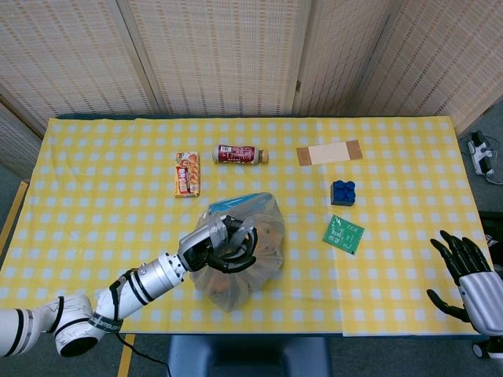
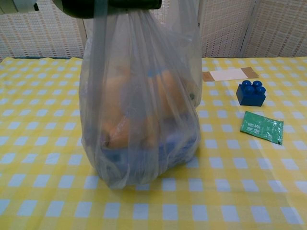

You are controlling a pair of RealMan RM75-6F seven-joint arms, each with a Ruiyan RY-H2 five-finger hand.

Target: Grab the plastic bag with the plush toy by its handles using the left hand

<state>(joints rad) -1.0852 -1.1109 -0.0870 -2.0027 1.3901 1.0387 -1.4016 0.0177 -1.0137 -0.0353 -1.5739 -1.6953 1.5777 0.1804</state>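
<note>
Grab looked essentially done: left robot hand [image 1: 222,245] was curled tight around the gathered handles of the plastic bag [image 2: 139,115], film pulled taut under it. Bag hung directly below that hand, near the bench [image 1: 94,196] front edge; couldn't tell if its bottom had cleared the cloth. Plush toy [image 2: 129,117] sat low inside, orange over blue. Left: at most a clean lift. Right robot hand [image 1: 465,267] idle, fingers spread, off the right bench corner.
</note>
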